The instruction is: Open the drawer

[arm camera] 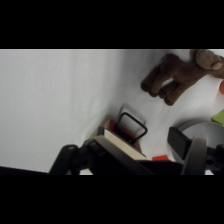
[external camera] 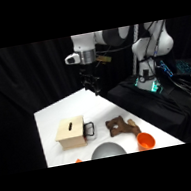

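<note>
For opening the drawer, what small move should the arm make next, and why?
Probably it should come down and forward toward the black wire handle. In the side view the gripper hangs high above the table's far part, apart from the pale wooden box. The handle sticks out from the box's side that faces the brown plush toy, and nothing touches it.

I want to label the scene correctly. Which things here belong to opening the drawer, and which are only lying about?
Belongs to the job:
- drawer with black wire handle
- pale wooden box holding it
- claw, hanging above the table

Only lying about:
- dark brown plush toy
- orange cup
- grey round thing at the front edge
</note>
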